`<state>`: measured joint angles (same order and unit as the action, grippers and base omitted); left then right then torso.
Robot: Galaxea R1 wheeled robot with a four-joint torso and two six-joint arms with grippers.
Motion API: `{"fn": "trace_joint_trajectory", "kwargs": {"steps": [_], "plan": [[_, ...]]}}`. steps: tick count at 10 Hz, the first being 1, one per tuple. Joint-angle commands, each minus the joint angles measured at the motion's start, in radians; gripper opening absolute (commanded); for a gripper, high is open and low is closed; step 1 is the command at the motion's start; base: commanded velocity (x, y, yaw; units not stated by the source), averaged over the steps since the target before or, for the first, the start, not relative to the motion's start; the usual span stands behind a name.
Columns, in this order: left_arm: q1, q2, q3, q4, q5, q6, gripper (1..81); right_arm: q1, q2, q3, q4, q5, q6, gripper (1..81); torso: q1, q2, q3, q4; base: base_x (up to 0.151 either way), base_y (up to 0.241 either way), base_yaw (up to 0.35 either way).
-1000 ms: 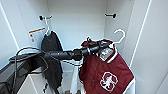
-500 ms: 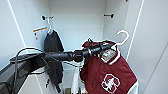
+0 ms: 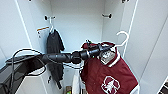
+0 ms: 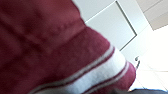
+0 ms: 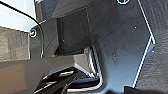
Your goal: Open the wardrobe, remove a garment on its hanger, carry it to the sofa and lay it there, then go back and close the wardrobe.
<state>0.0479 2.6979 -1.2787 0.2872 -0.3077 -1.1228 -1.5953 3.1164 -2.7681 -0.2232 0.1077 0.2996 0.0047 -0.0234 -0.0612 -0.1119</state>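
The wardrobe (image 3: 75, 22) stands open in front of me, white inside. My left arm reaches in from the left at mid height. Its gripper (image 3: 107, 50) is at the collar of the garment (image 3: 105, 72), a maroon jacket with a white chest emblem. The jacket hangs from the gripper on the white hanger (image 3: 123, 37), whose hook curves up free in the air, on no rail. In the left wrist view the maroon cloth and its striped white band (image 4: 50, 50) sit very close. The right wrist view shows dark robot parts, and the sofa is out of view.
A black T-shirt (image 3: 53, 47) hangs on the wardrobe's left inner wall. A dark rail fitting (image 3: 107, 15) sticks out of the right inner wall. The open right door (image 3: 150, 37) stands close beside the jacket. Small items (image 3: 68, 90) lie on the wardrobe floor.
The jacket has sunk a little and come slightly nearer the camera, still hanging from my left gripper. The wardrobe and the black T-shirt have stayed in place.
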Motion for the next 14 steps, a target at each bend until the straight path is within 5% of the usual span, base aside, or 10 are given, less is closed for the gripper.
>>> {"fn": "trace_joint_trajectory", "kwargs": {"steps": [1, 14], "plan": [[-0.173, -0.019, 0.051, 0.043, -0.070, 0.028, 1.0, 0.037, 0.007, 0.009, -0.008, -0.049, -0.004, 81.1, 0.000, 0.000, 0.000, 0.000, -0.110, 0.000, 0.000], [-0.104, -0.058, 0.153, 0.087, -0.079, 0.035, 1.0, 0.033, 0.006, 0.007, -0.005, -0.049, -0.004, 81.1, -0.001, -0.001, 0.001, 0.000, -0.111, 0.000, 0.000]]}}
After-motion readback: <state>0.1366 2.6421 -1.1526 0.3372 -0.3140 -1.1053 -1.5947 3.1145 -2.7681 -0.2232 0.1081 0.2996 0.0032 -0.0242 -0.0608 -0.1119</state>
